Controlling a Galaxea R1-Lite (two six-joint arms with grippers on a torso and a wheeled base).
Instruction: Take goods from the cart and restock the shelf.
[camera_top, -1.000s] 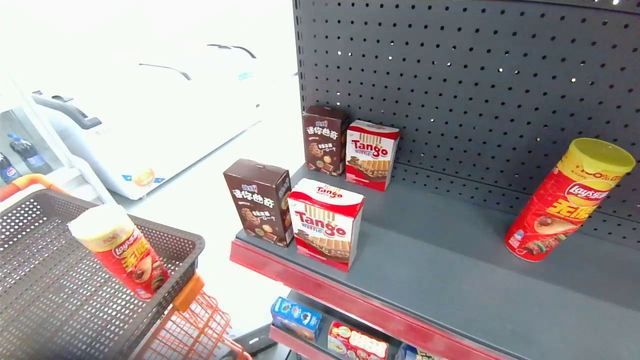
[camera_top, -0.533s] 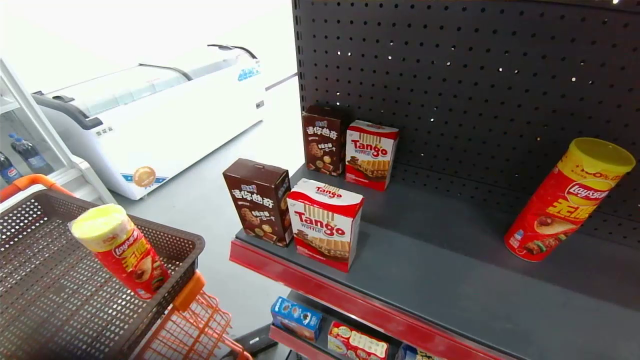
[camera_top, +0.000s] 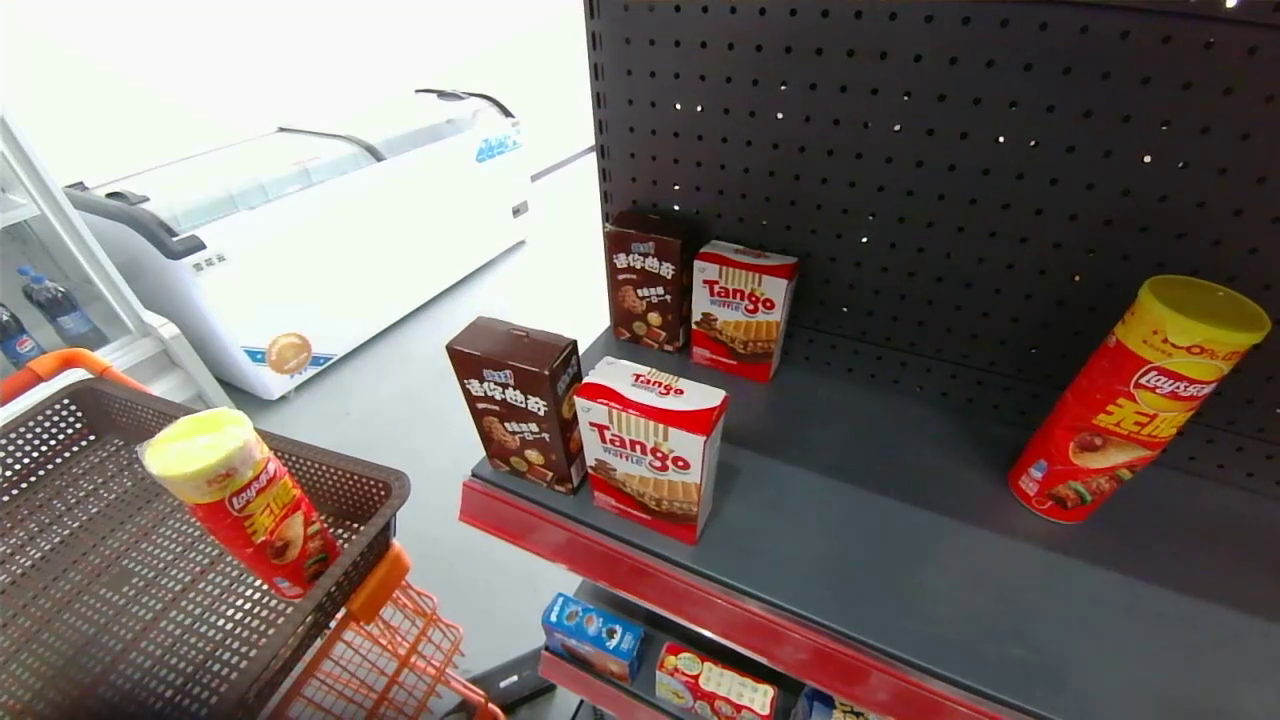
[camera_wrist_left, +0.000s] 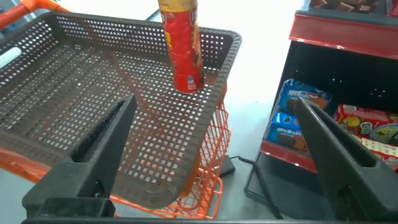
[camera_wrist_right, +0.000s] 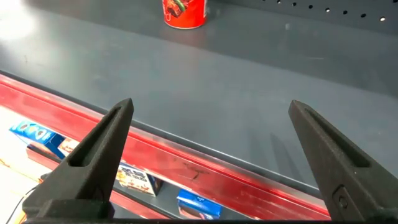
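A red chip can with a yellow lid stands in the brown perforated cart basket, near its corner closest to the shelf. The same chip can rises ahead of my left gripper, which hangs open and empty over the cart basket. A second red chip can stands on the grey shelf at the right, against the pegboard. My right gripper is open and empty before the shelf's red front edge, with that second chip can farther back.
Two brown cookie boxes and two red-and-white wafer boxes stand on the shelf's left part. The shelf's middle is bare. Lower shelves hold small boxes. A white chest freezer stands beyond the orange cart frame.
None of the goods moved. The bright glare over the freezer and floor has faded since a second ago.
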